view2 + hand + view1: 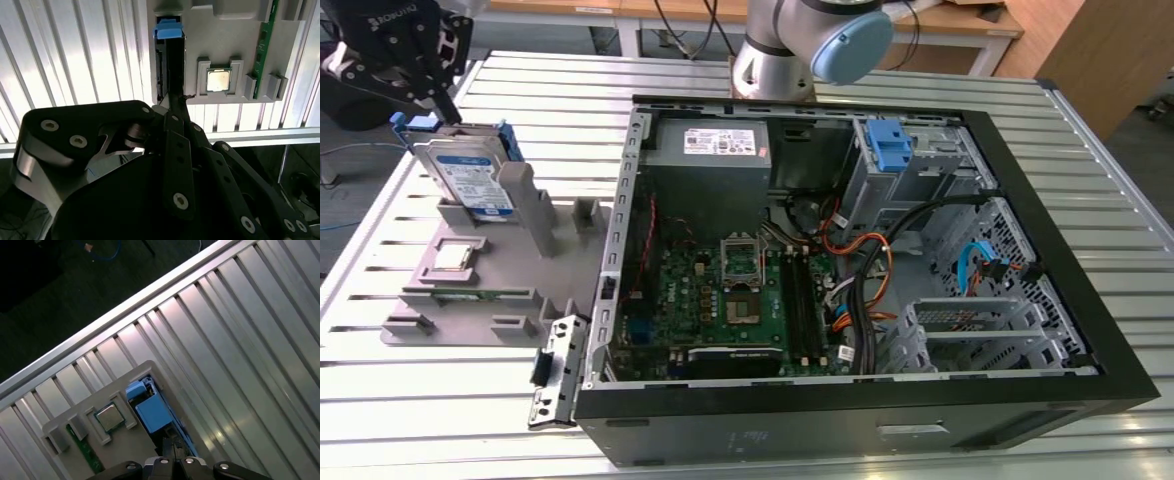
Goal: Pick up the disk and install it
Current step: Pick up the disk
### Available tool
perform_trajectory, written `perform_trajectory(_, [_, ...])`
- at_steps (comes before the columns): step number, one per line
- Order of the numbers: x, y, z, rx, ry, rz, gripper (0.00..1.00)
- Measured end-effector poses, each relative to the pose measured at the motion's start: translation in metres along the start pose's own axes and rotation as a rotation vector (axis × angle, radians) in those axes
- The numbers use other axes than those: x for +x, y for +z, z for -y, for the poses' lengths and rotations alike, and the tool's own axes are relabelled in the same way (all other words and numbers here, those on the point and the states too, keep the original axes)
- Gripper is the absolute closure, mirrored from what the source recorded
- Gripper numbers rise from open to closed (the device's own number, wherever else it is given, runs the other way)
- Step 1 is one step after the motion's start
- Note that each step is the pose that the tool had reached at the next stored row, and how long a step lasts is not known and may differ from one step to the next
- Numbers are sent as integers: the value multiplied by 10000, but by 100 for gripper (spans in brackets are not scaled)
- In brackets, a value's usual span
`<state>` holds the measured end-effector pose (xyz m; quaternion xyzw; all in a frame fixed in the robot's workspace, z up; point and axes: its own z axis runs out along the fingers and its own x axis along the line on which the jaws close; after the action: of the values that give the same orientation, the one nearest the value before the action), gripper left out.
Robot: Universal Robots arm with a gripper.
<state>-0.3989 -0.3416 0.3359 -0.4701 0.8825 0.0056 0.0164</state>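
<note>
One black gripper (450, 113) hangs at the exterior view's left, right over the top edge of the one disk (467, 175). I cannot tell whether the jaws are closed on that edge or sit just above it. The disk is a flat silver rectangle with a white-and-blue label and blue plastic rails. It stands upright on its edge in a slot of one grey plastic holder (507, 270).

That holder is a blocky moulded tray with three things in it: the disk, one square metal-topped chip (454, 258) in a shallow recess, and one narrow green circuit strip (470, 293) in a groove. It lies on one table (427, 400) of ribbed, shiny aluminium slats.

To the right lies one open black computer case (854, 420), resting on its side. Inside are one green circuit board (734, 290), one grey metal box (710, 145) with a white sticker, one bare blue bracket (891, 148) in the perforated drive cage, and a tangle of orange, black and blue cables (874, 248). One grey arm (781, 40) with a blue cap stands at the case's far edge.
</note>
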Motion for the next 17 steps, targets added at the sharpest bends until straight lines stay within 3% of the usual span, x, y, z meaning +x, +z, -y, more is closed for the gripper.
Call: perform_trajectory(17, [1,14,0,-88,-2726,7,90])
